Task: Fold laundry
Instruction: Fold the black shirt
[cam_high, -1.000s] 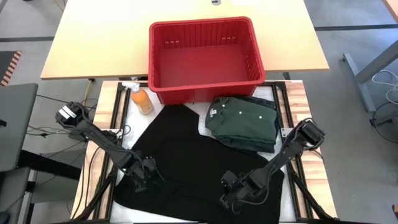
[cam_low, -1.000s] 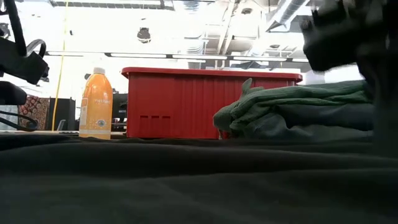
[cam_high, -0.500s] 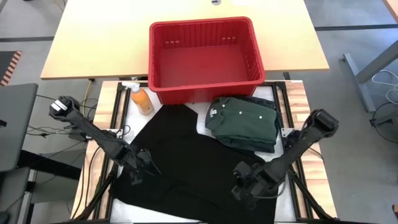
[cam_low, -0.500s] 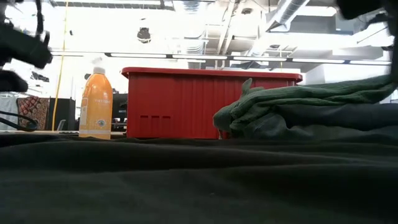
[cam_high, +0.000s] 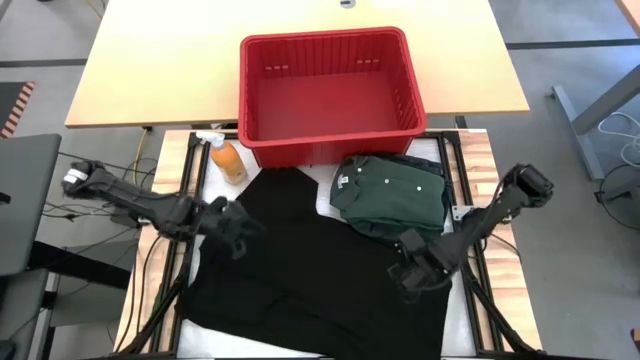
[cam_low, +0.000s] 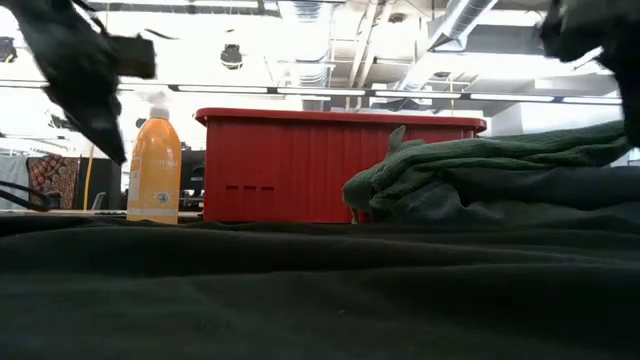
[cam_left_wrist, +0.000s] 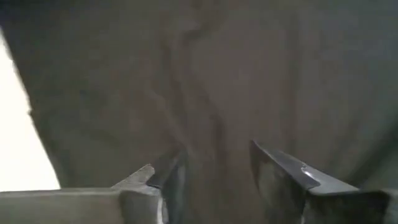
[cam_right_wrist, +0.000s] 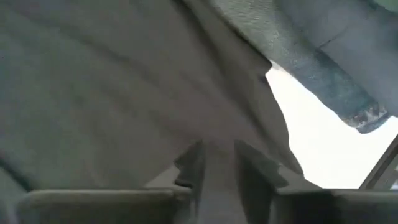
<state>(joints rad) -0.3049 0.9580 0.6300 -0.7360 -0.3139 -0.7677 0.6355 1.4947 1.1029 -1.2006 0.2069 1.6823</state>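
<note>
Black garment (cam_high: 310, 260) lies spread flat across the table middle; I judge it light, floppy, prone to bunching, so I'd pinch it at the edges or corners, both sides together. My left gripper (cam_high: 232, 222) is over its left edge, fingers (cam_left_wrist: 283, 177) parted with nothing between them, not clamped. My right gripper (cam_high: 415, 265) is over the right edge, fingers (cam_right_wrist: 249, 165) a narrow gap apart; grip on cloth I cannot tell. Folded green shirt (cam_high: 392, 195) sits just beside, near the right gripper, could snag. Red basket (cam_high: 325, 125) and orange bottle (cam_high: 228, 160) stand behind.
</note>
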